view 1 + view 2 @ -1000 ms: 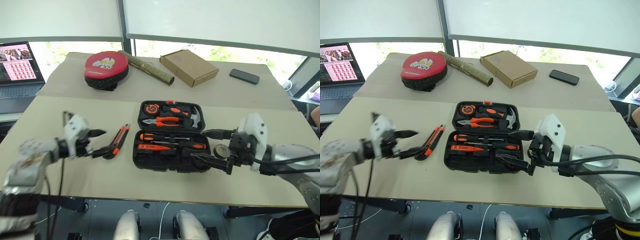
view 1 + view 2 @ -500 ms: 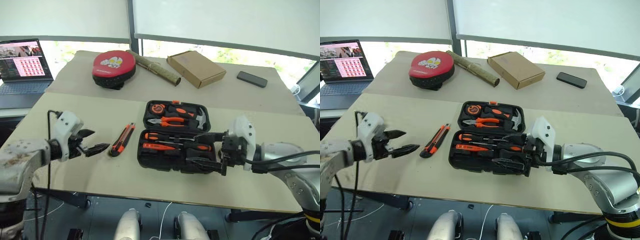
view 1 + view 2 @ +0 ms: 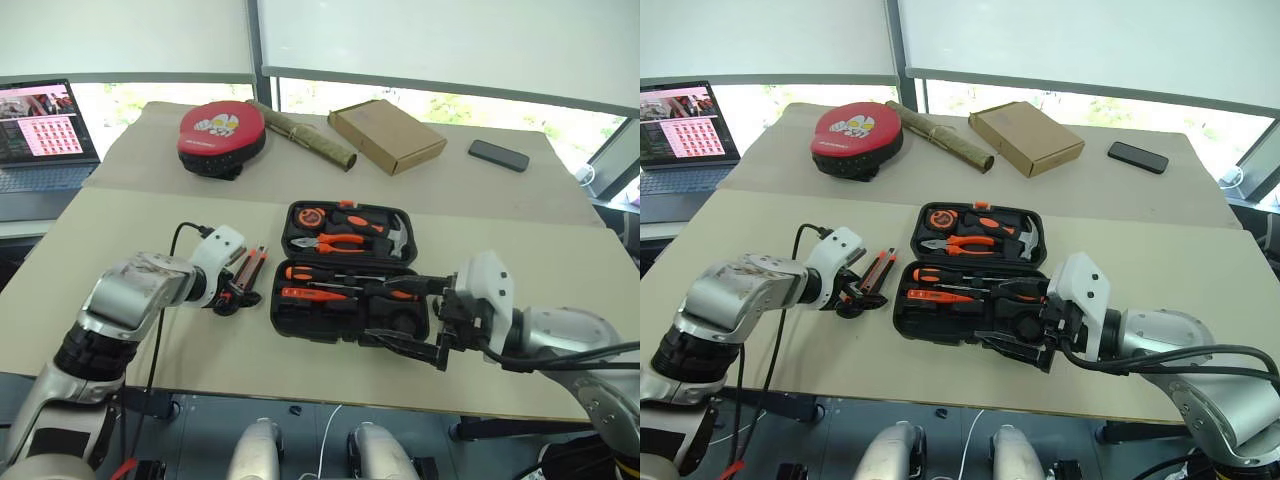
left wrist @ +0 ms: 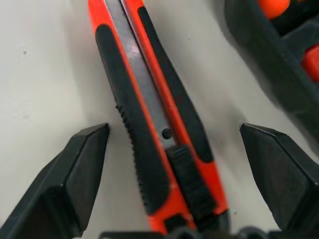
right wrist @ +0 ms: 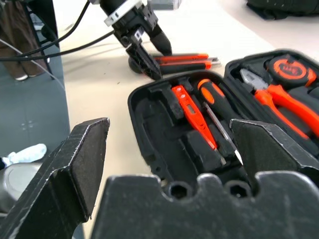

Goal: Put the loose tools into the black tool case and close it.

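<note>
The left gripper (image 4: 174, 149) is covering the near end of the utility knife (image 4: 149, 114) in the head views, so only the far half is showing there; in the left wrist view the knife is running off the frame at both ends. The right gripper (image 3: 405, 315) is hanging over the near right corner of the black tool case (image 3: 300, 318), hiding whatever is lying in that recess. The knife is lying flat on the tan table (image 3: 150, 220) just left of the case, its long axis running from the robot away toward the windows, roughly parallel to the case's left wall. It is orange with black rubber grips along both sides, a grey metal strip down its middle and a black slider. The left gripper's two black fingers (image 4: 79, 169) are standing wide apart, one on each side of the knife, gripping nothing. The right gripper's fingers (image 5: 75, 164) are likewise spread wide and holding nothing. The case is lying open, with screwdrivers (image 3: 340, 272) in its near half and pliers (image 3: 340, 240) in its far half.
</note>
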You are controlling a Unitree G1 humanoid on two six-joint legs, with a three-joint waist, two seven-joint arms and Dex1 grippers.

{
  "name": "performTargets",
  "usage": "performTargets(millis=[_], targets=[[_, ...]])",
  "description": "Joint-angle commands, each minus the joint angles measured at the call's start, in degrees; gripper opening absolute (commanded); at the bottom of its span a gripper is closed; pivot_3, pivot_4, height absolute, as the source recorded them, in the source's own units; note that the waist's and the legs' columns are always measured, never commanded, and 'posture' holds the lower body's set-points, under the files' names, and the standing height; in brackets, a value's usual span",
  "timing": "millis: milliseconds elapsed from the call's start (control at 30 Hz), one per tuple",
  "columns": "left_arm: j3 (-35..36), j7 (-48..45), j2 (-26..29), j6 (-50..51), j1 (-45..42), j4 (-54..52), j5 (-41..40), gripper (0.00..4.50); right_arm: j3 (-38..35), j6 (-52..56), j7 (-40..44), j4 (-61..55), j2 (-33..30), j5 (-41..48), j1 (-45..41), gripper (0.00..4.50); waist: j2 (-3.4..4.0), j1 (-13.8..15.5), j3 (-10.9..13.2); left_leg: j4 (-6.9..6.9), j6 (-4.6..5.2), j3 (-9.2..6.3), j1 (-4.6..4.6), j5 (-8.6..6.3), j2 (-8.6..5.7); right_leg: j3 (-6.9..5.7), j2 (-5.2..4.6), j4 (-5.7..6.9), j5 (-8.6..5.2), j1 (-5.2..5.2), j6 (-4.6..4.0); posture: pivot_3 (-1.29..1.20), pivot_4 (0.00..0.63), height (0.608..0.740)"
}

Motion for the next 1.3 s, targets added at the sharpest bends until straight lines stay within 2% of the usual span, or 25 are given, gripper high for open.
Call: performTargets(millis=[33, 67, 133, 167, 267, 367, 567, 667, 767, 867, 967, 1100, 1200, 1300], targets=[[-1.4, 0.4, -0.6, -0.5, 0.8, 2.7, 1.1, 4.47, -2.8, 0.0, -1.4, -2.1, -0.1, 0.8, 0.8, 4.5, 0.01, 0.1, 0.0, 0.0, 0.0, 0.0, 0.07, 0.0, 0.0, 0.0, 0.0, 0.01, 0.0, 0.05, -0.01, 0.0, 0.15, 0.74], [-1.2, 0.4, -1.0, -0.8, 1.1, 3.1, 1.1, 4.47, -3.0, 0.1, -1.5, -2.4, -0.4, 0.6, 1.3, 4.5, 0.02, 0.1, 0.0, 0.0, 0.0, 0.0, 0.09, 0.0, 0.01, 0.01, 0.0, 0.01, -0.01, 0.06, -0.02, 0.0, 0.15, 0.74], [-0.8, 0.6, -1.5, -1.6, 1.9, 3.4, 1.2, 3.96, -3.7, 0.2, -1.8, -3.0, -0.6, 0.8, 2.1, 4.5, 0.06, 0.2, 0.0, 0.0, 0.0, 0.0, 0.11, 0.0, 0.01, 0.02, 0.0, 0.02, -0.02, 0.08, -0.03, 0.0, 0.15, 0.74], [-0.8, 0.7, -1.7, -1.8, 2.3, 3.3, 1.3, 3.85, -4.2, 0.2, -1.9, -3.3, -0.6, 1.2, 2.7, 4.5, 0.07, 0.2, 0.0, 0.0, 0.0, 0.0, 0.11, 0.0, 0.01, 0.02, 0.0, 0.02, -0.02, 0.08, -0.03, 0.0, 0.15, 0.74], [0.3, 1.0, -2.2, -1.9, 3.1, 4.0, 1.3, 2.65, -4.5, 0.5, -2.4, -3.7, -0.8, 1.2, 3.6, 4.5, 0.07, 0.3, 0.0, 0.0, 0.0, 0.0, 0.1, 0.0, 0.01, 0.03, 0.0, 0.0, -0.01, 0.09, -0.03, 0.0, 0.15, 0.74], [0.8, 1.0, -2.3, -2.8, 4.8, 5.6, 1.7, 1.68, -3.7, 0.7, -3.4, -5.0, -0.7, 0.7, 4.4, 4.5, 0.07, 0.2, -0.1, 0.0, 0.0, 0.0, 0.11, 0.0, 0.02, 0.04, 0.0, 0.01, -0.02, 0.08, -0.03, 0.0, 0.15, 0.74], [2.4, -0.6, -0.4, -10.2, 4.0, 13.4, 4.1, 1.66, -5.8, 2.5, -5.9, -6.9, -1.4, 1.8, 4.2, 4.5, 0.6, 0.2, -0.5, -0.02, 0.0, 0.04, 0.23, 0.0, 0.01, 0.06, -0.01, 0.0, -0.03, 0.15, -0.05, 0.0, 0.15, 0.74], [3.7, -3.5, 1.6, -18.6, -0.2, 18.7, 5.6, 1.66, -8.3, 3.4, -6.5, -7.4, -2.1, 3.4, 5.0, 4.5, 0.72, 0.2, -0.6, -0.03, 0.0, 0.01, 0.29, 0.0, 0.01, 0.07, 0.01, 0.03, -0.06, 0.15, -0.11, 0.0, 0.15, 0.74], [4.7, -7.6, 2.9, -34.5, -7.3, 25.1, 7.9, 1.66, -12.6, 4.2, -6.5, -7.9, -2.8, 5.5, 7.5, 4.5, 0.43, 0.2, -0.4, -0.05, 0.0, -0.09, 0.24, 0.01, 0.01, 0.05, 0.09, 0.05, -0.07, 0.06, -0.17, 0.0, 0.15, 0.74], [3.7, -21.4, 3.7, -44.9, -12.2, 24.0, 5.5, 1.66, -15.5, 3.7, -5.9, -7.3, -3.1, 5.5, 10.5, 4.5, -0.07, 0.3, -0.1, -0.05, 0.0, -0.15, -0.14, 0.04, 0.03, -0.02, 0.11, -0.01, 0.0, -0.17, -0.24, 0.0, 0.15, 0.74], [2.0, -34.8, 4.6, -46.9, -13.8, 20.6, 2.1, 1.66, -16.6, 3.2, -5.5, -6.8, -3.1, 5.7, 11.5, 4.5, -0.07, 0.6, -0.1, -0.04, 0.07, -0.08, -0.67, -0.01, -0.08, -0.04, -0.02, -0.5, 0.17, -0.34, 0.07, 0.0, 0.15, 0.74], [-5.9, -52.6, 7.0, -53.4, -13.8, 14.0, 3.3, 1.66, -17.5, 3.0, -6.2, -5.6, -2.2, 5.4, 11.6, 4.5, -0.07, 0.3, -0.1, -0.02, 0.18, -0.03, -0.91, -0.08, -0.14, 0.01, -0.04, -0.68, 0.2, -0.53, 0.22, 0.0, 0.15, 0.74], [-9.8, -53.8, 4.2, -53.9, -16.1, 14.8, 6.4, 1.66, -18.2, 3.1, -6.0, -5.5, -2.0, 5.7, 12.0, 4.5, -0.06, 0.3, -0.1, -0.03, 0.16, -0.05, -1.09, -0.07, -0.1, 0.04, 0.06, -0.49, 0.17, -0.83, 0.14, 0.0, 0.15, 0.74], [-14.0, -52.9, -1.1, -52.7, -17.8, 14.1, 9.6, 1.66, -19.9, 3.6, -5.8, -6.2, -1.9, 6.1, 14.3, 4.5, -0.06, 0.5, -0.1, -0.01, 0.13, -0.14, -1.08, -0.04, -0.09, 0.02, 0.12, -0.41, 0.17, -0.81, 0.12, 0.0, 0.15, 0.74]])
